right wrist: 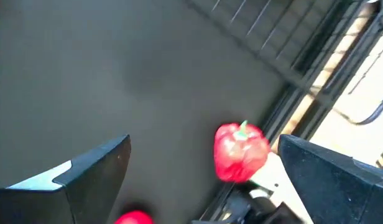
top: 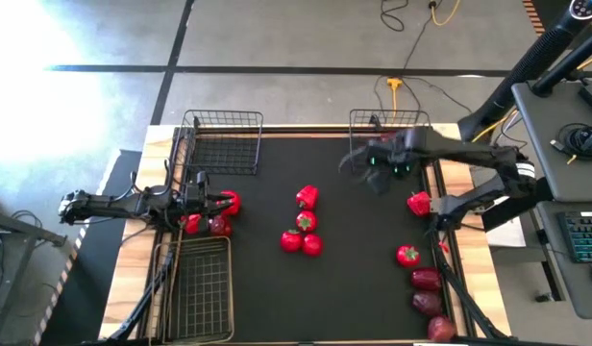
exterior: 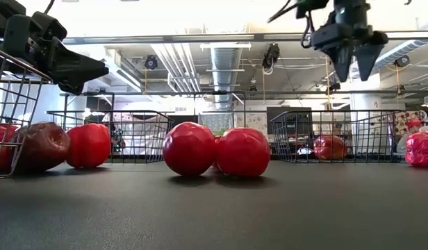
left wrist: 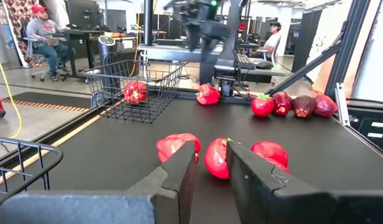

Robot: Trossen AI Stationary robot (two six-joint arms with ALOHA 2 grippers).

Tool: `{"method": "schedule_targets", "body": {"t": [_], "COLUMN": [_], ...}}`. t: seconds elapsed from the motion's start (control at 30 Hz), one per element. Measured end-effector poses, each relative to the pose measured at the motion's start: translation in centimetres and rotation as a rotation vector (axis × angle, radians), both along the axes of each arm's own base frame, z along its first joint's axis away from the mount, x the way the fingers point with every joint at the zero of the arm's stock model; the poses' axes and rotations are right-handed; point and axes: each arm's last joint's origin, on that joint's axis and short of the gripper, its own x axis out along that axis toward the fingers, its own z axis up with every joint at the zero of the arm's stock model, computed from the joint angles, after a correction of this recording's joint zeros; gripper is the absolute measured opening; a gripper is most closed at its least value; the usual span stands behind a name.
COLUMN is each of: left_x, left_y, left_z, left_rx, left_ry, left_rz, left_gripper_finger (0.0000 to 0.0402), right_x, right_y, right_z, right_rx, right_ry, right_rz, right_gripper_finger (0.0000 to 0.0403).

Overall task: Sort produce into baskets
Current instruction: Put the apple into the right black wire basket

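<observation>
Your right hand (right wrist: 198, 180) hangs spread wide above a red pepper (right wrist: 241, 151); your left hand (left wrist: 210, 163), nearly pressed together, holds nothing

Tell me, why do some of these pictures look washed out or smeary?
High view: strong glare whitens the floor at upper left. Low view: bright ceiling lights behind leave the right gripper a dark silhouette. Right wrist view: motion blur softens the bell pepper and mat.
</observation>
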Motion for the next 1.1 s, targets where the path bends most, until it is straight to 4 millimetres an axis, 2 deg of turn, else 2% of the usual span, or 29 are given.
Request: {"method": "schedule_targets", "body": {"t": [0.33, 0.47, 0.57, 0.7, 0.9, 1.0, 1.1], "left_x": [0.0, 0.0, 0.0, 0.0, 0.0, 0.0, 0.0], "left_y": [0.0, 0.0, 0.0, 0.0, 0.0, 0.0, 0.0], "left_z": [0.0, 0.0, 0.0, 0.0, 0.0, 0.0, 0.0], "left_rx": [0.000, 0.000, 0.000, 0.000, 0.000, 0.000, 0.000], "left_ry": [0.000, 0.000, 0.000, 0.000, 0.000, 0.000, 0.000], "left_rz": [0.000, 0.000, 0.000, 0.000, 0.000, 0.000, 0.000], "left_gripper_finger": [0.0077, 0.0077, 0.0077, 0.0077, 0.0077, 0.0077, 0.0077], "right_x": [1.1, 0.9, 0.3, -1.0, -3.6, -4.0, -4.0], "right_y": [7.6, 10.5, 13.1, 16.0, 19.2, 20.6, 21.4], "right_z": [-2.0, -3.0, -3.6, -4.8, -8.3, -9.9, -10.4], "right_rx": [-0.029, 0.067, 0.192, 0.234, 0.308, 0.363, 0.414], "right_ry": [0.026, 0.082, 0.138, 0.206, 0.375, 0.342, 0.311], "right_rz": [0.047, 0.151, 0.255, 0.313, 0.306, 0.325, 0.324], "right_gripper_finger": [0.0400, 0.0400, 0.0400, 0.0400, 0.0400, 0.0400, 0.0400]}}
